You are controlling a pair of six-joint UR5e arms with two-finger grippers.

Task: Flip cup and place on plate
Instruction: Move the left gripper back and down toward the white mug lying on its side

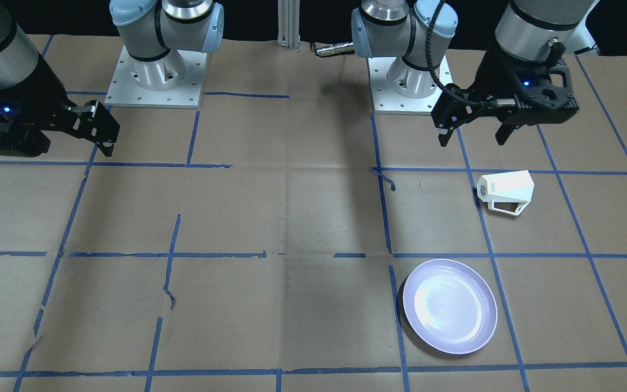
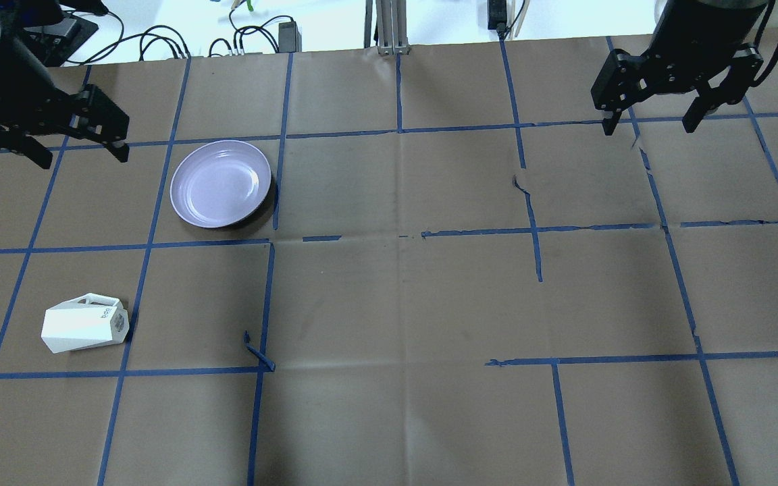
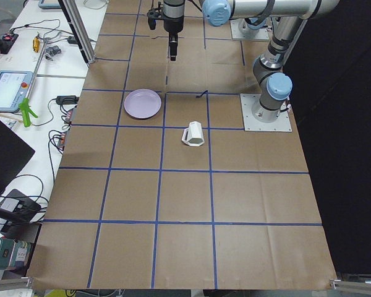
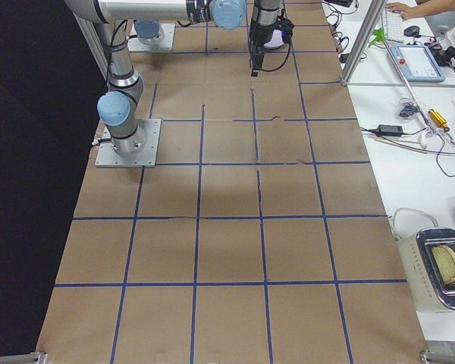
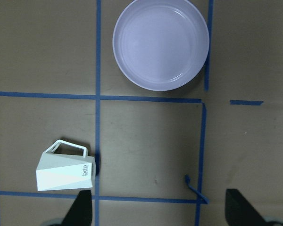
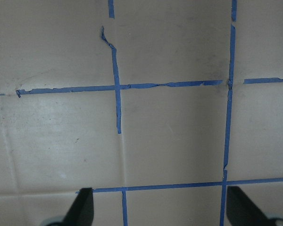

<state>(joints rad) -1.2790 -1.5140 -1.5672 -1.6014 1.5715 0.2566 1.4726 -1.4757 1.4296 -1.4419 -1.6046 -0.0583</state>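
Observation:
The white faceted cup [image 2: 84,325] lies on its side on the brown table, handle pointing away from the robot. It also shows in the front view [image 1: 505,189], the left side view [image 3: 193,134] and the left wrist view [image 5: 65,172]. The lavender-white plate [image 2: 221,183] sits upright and empty beyond it, about one grid square away; it shows in the front view [image 1: 449,306] and the left wrist view [image 5: 161,43] too. My left gripper [image 2: 83,159] [image 1: 472,140] hovers open and empty above this area. My right gripper [image 2: 647,129] hovers open and empty over the right side.
The table is covered in brown paper with a grid of blue tape [image 2: 399,233], torn in places. Both arm bases [image 1: 155,76] stand on the robot's edge. Cables and a metal post [image 2: 389,27] lie beyond the far edge.

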